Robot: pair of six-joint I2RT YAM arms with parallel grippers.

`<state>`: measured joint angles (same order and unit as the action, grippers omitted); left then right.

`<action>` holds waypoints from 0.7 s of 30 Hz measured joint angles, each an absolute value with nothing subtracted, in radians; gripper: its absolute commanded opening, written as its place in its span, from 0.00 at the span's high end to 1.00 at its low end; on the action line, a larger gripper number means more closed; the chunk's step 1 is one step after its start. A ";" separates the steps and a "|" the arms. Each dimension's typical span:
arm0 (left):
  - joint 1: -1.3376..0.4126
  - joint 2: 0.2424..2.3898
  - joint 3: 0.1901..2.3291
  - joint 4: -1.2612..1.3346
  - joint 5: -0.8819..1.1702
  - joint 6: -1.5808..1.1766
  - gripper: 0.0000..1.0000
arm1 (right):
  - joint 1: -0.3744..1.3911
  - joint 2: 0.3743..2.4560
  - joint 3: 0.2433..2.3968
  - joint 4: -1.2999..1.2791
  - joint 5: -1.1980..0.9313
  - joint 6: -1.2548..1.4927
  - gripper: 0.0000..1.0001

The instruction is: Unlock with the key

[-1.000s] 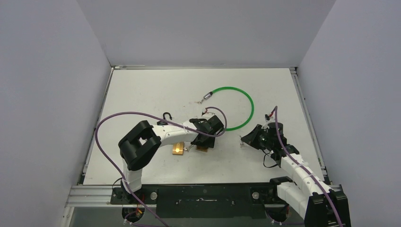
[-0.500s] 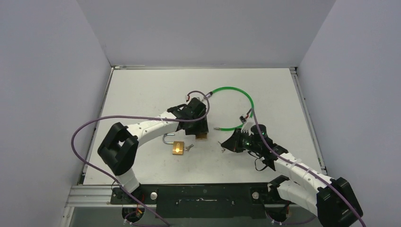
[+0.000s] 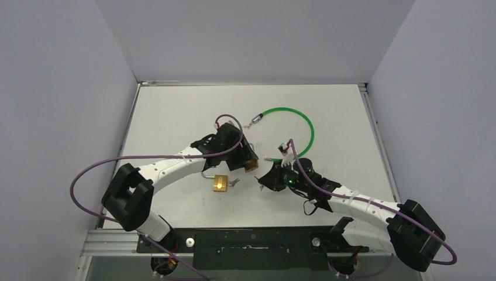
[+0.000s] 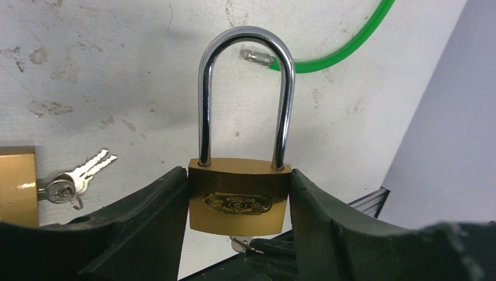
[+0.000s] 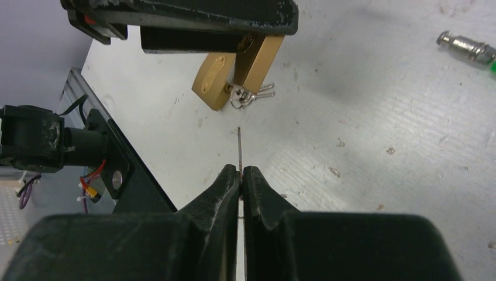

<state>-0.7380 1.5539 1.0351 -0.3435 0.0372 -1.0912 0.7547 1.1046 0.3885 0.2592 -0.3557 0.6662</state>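
My left gripper is shut on a brass padlock with a long silver shackle, held upright above the table. From above, that padlock hangs at the gripper. My right gripper is shut on a thin key, seen edge-on and pointing at the left gripper. The right gripper sits just right of the held padlock, slightly apart. The key's tip shows just under the padlock's base.
A second brass padlock lies on the table with a bunch of keys beside it; both show in the left wrist view. A green cable loop lies behind. Its metal end is near.
The left gripper has lifted the padlock higher above the table. The right gripper has moved left across the table with the key, up close to the held padlock.
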 measured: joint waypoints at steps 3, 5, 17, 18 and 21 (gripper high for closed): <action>-0.731 1.518 1.000 -0.303 0.048 -1.144 1.00 | 0.775 1.105 0.389 0.294 -0.307 0.667 1.00; -0.728 1.506 0.983 -0.281 0.053 -1.175 1.00 | 0.784 1.105 0.389 0.309 -0.278 0.670 1.00; -0.715 1.462 0.884 -0.171 0.054 -1.332 1.00 | 0.796 1.106 0.391 0.353 -0.189 0.702 1.00; -0.715 1.460 0.883 -0.165 0.054 -1.337 1.00 | 0.798 1.108 0.393 0.354 -0.189 0.704 1.00; -0.711 1.454 0.880 -0.155 0.056 -1.356 1.00 | 0.800 1.124 0.405 0.360 -0.190 0.708 1.00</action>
